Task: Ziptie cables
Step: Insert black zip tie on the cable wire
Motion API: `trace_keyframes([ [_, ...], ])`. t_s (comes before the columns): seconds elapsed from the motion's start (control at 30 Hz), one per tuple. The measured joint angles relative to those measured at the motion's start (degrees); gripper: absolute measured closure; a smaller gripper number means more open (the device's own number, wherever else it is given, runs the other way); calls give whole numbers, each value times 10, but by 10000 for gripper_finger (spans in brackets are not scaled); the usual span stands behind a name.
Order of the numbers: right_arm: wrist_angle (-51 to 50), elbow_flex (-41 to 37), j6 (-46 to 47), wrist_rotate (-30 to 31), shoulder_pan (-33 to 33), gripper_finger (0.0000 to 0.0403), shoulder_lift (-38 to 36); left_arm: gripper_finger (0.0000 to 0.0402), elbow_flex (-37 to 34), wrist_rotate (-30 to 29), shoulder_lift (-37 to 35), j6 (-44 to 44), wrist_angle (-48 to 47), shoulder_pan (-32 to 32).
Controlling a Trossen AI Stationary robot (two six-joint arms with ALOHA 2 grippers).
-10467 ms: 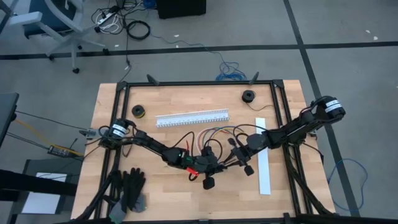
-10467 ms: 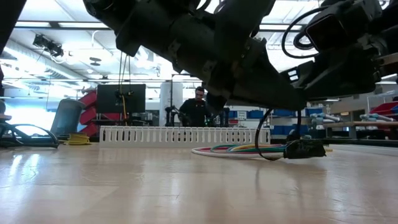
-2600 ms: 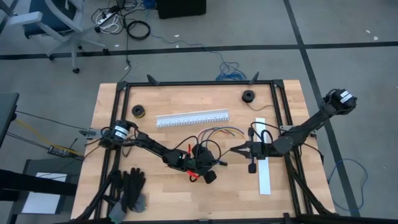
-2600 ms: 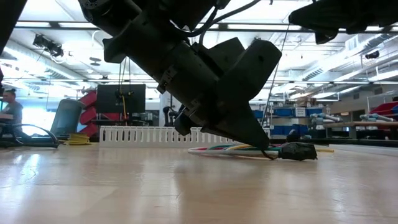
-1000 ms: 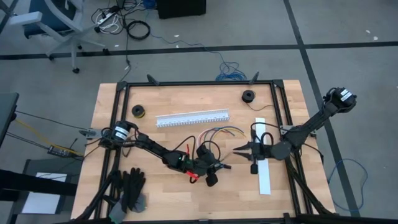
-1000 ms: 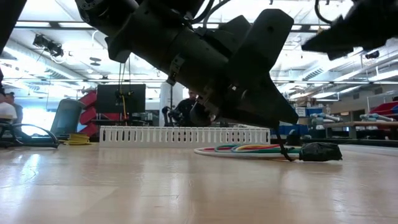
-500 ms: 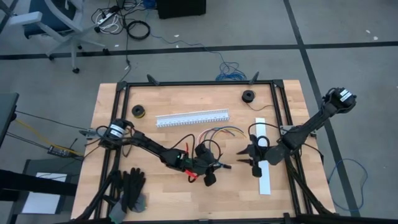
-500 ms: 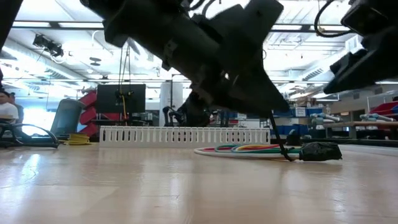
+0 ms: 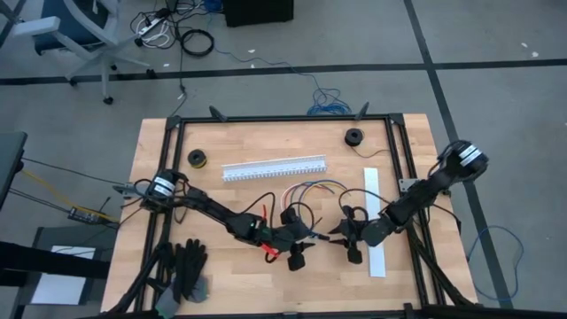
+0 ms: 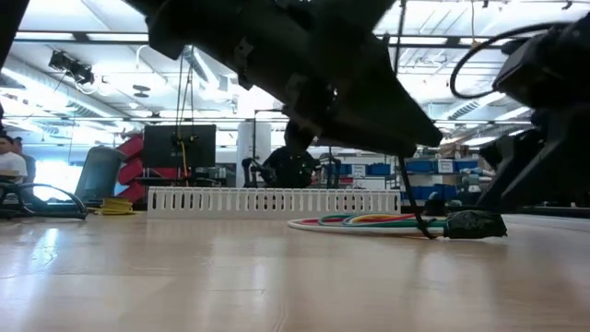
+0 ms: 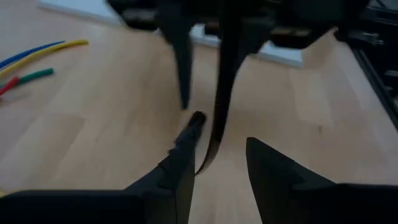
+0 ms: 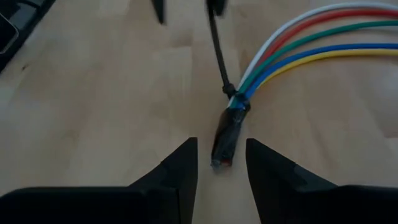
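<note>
The bundle of thin coloured cables (image 12: 292,46), white, red, green, blue and yellow, lies flat on the light wooden table (image 9: 168,164), fanning toward the long white slotted plastic channel (image 9: 274,167) and gathered at a small dark plug end (image 12: 227,134), where a thin black zip tie strap (image 12: 217,46) circles the wires and rises toward the left gripper's fingers. The right gripper (image 12: 217,163) hangs low over that plug with its fingers set narrowly apart, one on each side of the plug's tip and seemingly not touching it. The left gripper (image 11: 217,158), facing it near the table's middle, has its fingers narrowly parted around a dark strap (image 11: 222,93) that passes between them, though whether they pinch it is hard to tell.
</note>
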Motion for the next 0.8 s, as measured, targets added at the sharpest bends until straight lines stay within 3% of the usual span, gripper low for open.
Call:
trace_keyframes([
  [0.17,54,0,-9,0,-14,283,56,284,0,-1,0,19,0,-16],
  [0.43,63,7,-3,-1,-34,290,76,284,0,-10,0,19,10,-18],
  [0.5,62,7,-3,-6,-38,307,75,284,0,-10,0,19,20,-18],
  [0.63,56,7,-4,-25,-42,379,74,284,1,-11,0,39,32,-26],
  [0.8,48,8,0,-28,-45,376,74,284,33,-11,-4,99,42,-39],
])
